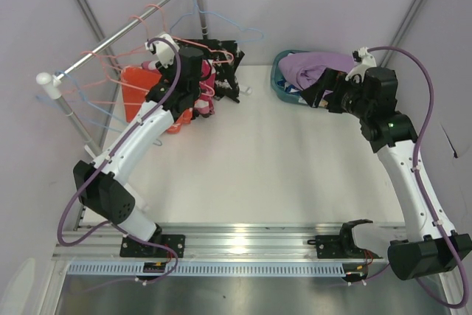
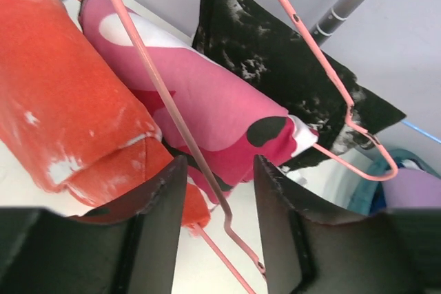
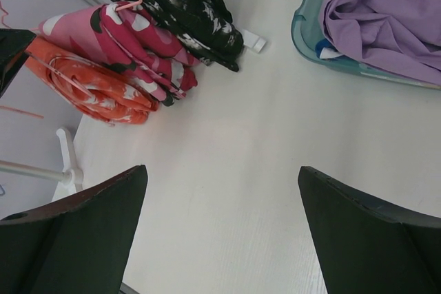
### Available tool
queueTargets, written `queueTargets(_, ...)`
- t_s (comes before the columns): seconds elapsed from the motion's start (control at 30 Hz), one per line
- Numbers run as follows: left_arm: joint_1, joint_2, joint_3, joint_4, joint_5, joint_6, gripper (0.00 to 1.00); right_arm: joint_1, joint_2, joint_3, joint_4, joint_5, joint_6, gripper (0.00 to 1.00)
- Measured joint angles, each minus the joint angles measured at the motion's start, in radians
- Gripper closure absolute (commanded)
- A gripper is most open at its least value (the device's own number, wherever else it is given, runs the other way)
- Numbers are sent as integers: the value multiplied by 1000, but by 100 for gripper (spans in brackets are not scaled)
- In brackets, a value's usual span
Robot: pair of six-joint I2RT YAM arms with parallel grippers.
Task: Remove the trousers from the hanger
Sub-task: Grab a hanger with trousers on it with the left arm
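The left arm [image 1: 140, 138] and right arm [image 1: 408, 175] have white links, black joints and purple cables [image 1: 398, 49].

My left arm [image 1: 144, 130] is covering most of the pink trousers [image 1: 209, 94] from above; the lavender trousers [image 3: 386, 18] are running past the right wrist view's edge.

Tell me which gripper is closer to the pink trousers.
Left. The left gripper is right at the pink trousers, its fingers astride a hanger wire. The right gripper is across the table beside the basket.
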Motion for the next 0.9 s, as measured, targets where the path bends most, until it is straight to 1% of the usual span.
queueTargets(0.03,0,3,0,2,-10,4,61,-3,-2,-1,0,0,0,1)
queueTargets(0.07,0,4,0,4,-18,8,65,-4,-5,-3,0,0,0,1)
queueTargets(0.13,0,4,0,6,-26,18,71,-6,-8,-5,1,-1,0,1)
queueTargets(0.23,0,4,0,9,-33,24,74,-9,-9,-7,1,-7,2,1)
queueTargets(0.27,0,4,0,10,-35,27,76,-9,-9,-7,2,-8,4,1)
queueTargets(0.3,0,4,0,11,-39,30,83,-9,-9,-7,2,-11,5,1)
queueTargets(0.33,0,4,0,11,-40,31,86,-9,-9,-7,2,-14,7,1)
queueTargets(0.4,0,4,0,11,-47,35,100,-9,-10,-8,3,-18,8,1)
queueTargets(0.57,1,4,0,3,-74,58,100,-10,-21,-21,4,-25,9,1)
queueTargets(0.9,1,-13,0,-5,-91,175,100,-10,-22,-25,25,-62,31,1)
